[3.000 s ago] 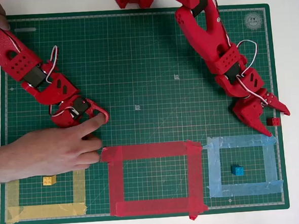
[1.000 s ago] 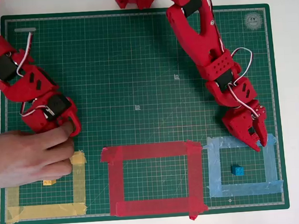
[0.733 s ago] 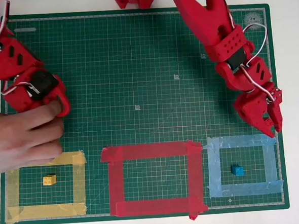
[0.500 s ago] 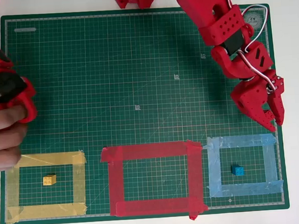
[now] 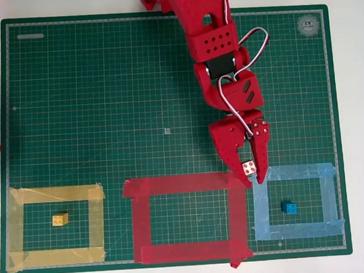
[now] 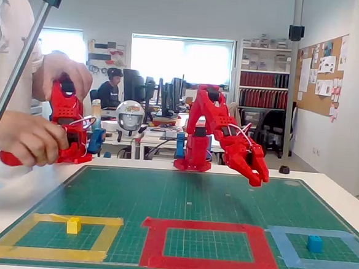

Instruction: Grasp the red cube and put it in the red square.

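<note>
My red gripper (image 5: 251, 173) is shut on the red cube (image 5: 249, 167), whose pale dotted face shows between the fingers in the overhead view. It hangs over the seam between the top right corner of the red square (image 5: 182, 184) and the light-blue tape square (image 5: 295, 171). In the fixed view the gripper (image 6: 258, 174) is lifted well above the mat, behind the red square (image 6: 153, 243), pointing down to the right. I cannot make out the cube there.
A yellow cube (image 5: 60, 219) (image 6: 73, 225) lies inside the yellow tape square (image 5: 56, 194). A blue cube (image 5: 289, 207) (image 6: 315, 244) sits inside the light-blue square. The green cutting mat (image 5: 135, 83) covers the table. A person stands at the left of the fixed view.
The arm has swung left from the mat's right edge to the red square's top right corner, carrying the red cube. The person's hand has left the overhead view.
</note>
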